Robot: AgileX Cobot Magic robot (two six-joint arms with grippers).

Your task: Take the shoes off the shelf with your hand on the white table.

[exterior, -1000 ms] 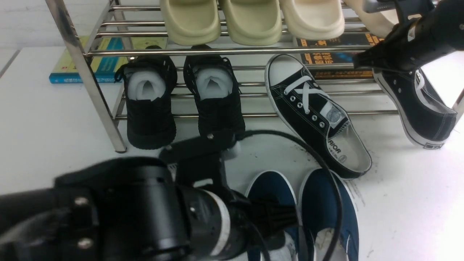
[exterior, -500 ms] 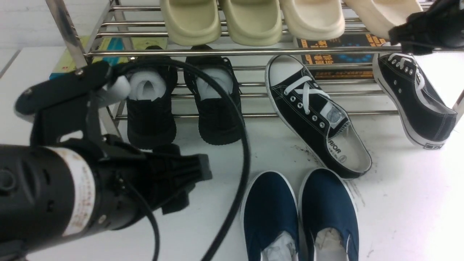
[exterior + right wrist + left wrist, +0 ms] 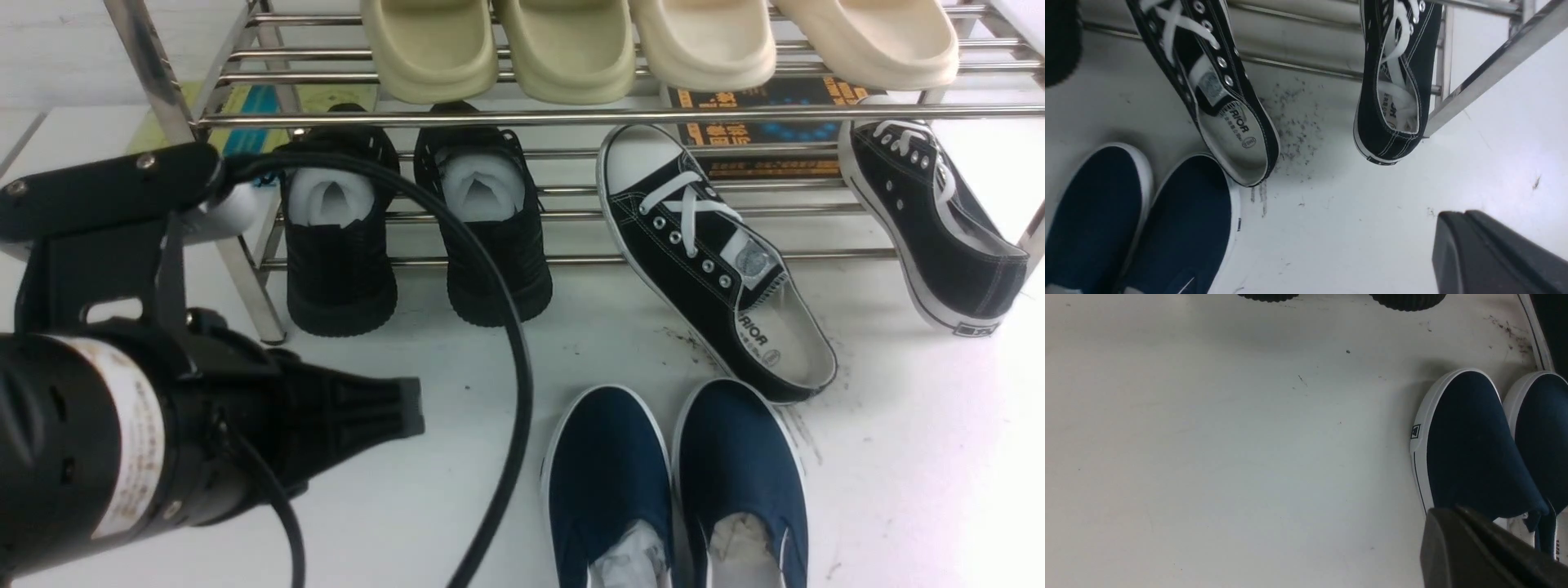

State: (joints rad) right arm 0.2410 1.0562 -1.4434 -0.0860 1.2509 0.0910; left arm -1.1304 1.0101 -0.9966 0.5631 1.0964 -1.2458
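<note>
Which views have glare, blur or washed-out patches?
Front view: the white table blows out toward the near right, glints run along the shelf rods, and the left arm is soft but readable. Left wrist view: even light, the near left gripper out of focus. Right wrist view: bright patch on the table, blurred right gripper.

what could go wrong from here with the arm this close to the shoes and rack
The left arm's black cable loops in the air, well above the navy shoes on the white table; it might snag and drag them if the arm comes down. The left gripper, shut and empty, sits near the shelf leg and could knock it. The black lace-up sneakers hang half off the lower tier and could slip if the shelf is jolted.
</note>
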